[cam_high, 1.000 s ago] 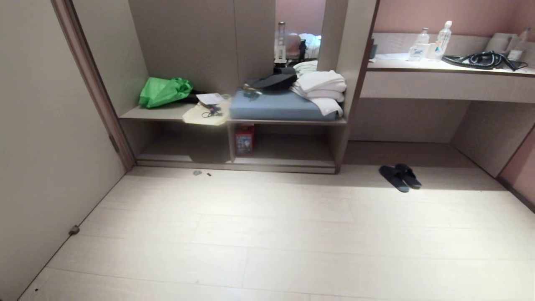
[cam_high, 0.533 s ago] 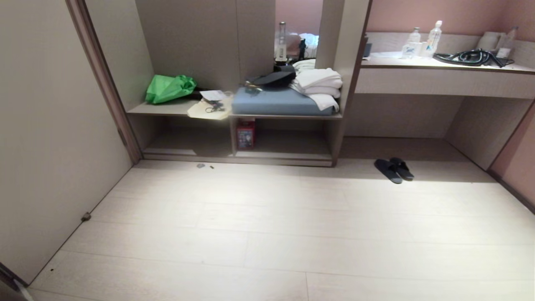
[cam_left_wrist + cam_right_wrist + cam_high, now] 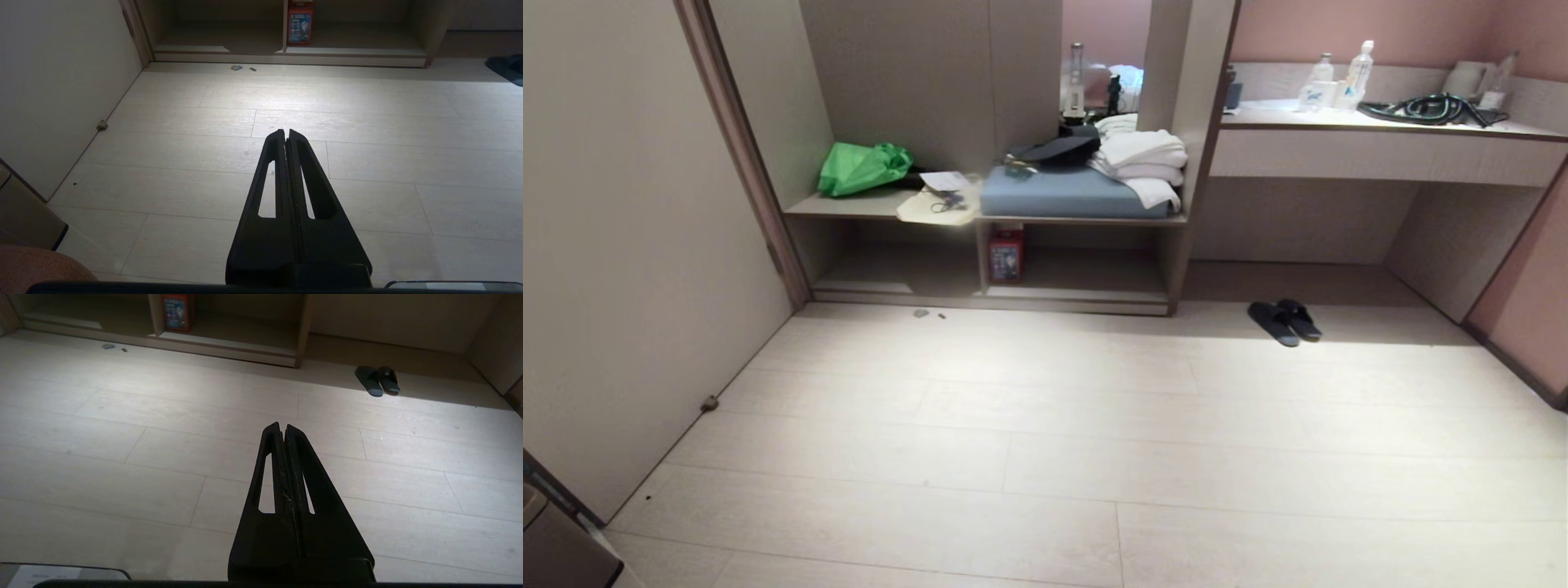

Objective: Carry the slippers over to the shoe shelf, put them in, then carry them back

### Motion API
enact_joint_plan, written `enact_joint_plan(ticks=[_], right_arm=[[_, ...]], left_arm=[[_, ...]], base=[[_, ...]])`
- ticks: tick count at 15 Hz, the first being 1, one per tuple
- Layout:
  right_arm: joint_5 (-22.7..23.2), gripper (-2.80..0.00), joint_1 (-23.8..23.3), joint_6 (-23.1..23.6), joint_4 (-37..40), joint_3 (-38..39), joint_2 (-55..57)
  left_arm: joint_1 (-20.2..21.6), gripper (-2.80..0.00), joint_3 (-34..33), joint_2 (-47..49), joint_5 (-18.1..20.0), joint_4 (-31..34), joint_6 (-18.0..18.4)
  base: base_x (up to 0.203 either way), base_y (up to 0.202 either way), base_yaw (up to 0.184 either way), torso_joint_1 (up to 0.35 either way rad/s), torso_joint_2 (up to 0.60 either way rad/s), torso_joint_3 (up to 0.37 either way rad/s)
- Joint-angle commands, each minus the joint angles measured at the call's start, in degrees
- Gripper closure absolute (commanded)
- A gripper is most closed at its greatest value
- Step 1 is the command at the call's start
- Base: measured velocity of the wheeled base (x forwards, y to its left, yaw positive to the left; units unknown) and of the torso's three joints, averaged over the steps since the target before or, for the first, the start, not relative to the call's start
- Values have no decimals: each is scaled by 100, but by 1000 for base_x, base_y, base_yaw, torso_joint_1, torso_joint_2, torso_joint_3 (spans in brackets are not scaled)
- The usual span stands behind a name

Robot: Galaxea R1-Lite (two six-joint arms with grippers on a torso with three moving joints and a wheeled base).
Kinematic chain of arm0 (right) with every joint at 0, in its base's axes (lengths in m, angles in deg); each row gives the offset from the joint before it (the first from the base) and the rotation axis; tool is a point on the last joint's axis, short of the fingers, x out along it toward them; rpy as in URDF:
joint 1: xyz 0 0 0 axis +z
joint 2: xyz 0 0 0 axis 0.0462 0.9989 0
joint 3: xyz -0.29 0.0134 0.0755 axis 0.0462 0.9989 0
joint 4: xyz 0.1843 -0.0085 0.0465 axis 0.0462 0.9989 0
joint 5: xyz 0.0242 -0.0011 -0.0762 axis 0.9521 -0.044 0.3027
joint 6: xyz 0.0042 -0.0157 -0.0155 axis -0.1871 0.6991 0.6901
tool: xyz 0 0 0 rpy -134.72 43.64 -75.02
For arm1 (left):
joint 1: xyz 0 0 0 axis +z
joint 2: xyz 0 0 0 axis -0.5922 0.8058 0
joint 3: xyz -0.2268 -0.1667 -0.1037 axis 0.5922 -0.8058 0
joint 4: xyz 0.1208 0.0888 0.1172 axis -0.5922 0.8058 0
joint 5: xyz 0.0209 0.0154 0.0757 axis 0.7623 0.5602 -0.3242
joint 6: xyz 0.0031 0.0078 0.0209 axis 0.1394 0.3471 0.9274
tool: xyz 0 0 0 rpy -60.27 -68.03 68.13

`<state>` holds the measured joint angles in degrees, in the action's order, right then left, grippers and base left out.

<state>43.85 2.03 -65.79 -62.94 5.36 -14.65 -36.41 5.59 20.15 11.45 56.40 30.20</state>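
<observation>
The dark blue-grey slippers [image 3: 1285, 321] lie side by side on the pale floor, right of the shoe shelf [image 3: 1086, 290] and in front of the gap under the desk. They show again as the slippers [image 3: 377, 379] in the right wrist view and at the frame edge as the slippers [image 3: 508, 68] in the left wrist view. The low shelf bays [image 3: 359, 51] stand under the blue-cushioned bench. My left gripper [image 3: 286, 131] and right gripper [image 3: 282, 424] are both shut on nothing, hanging over bare floor far short of the slippers. Neither arm appears in the head view.
A red box [image 3: 1005, 253] stands by the shelf's divider. The bench top holds a green bag [image 3: 862, 167], a blue cushion [image 3: 1062, 194] and white towels [image 3: 1141, 159]. Bottles and a black hose lie on the desk [image 3: 1388, 155]. A wall [image 3: 629, 245] runs on the left, with a doorstop [image 3: 710, 403].
The whole scene has shrunk and risen in the head view: the camera has backed away from the shelf. The slippers lie where they were; both arms stay still.
</observation>
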Motion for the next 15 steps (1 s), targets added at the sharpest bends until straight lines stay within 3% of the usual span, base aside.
enact_joint_plan(ticks=[1,15], right_arm=[[-5,0,1,4,-4,0,7],[2,0,1,-58,-4,0,7]], left_arm=[[1,0,0,7,1,-4,3],[1,0,0,7,1,-4,-2]], base=[[0,0,0,0,0,0],[0,0,0,0,0,0]])
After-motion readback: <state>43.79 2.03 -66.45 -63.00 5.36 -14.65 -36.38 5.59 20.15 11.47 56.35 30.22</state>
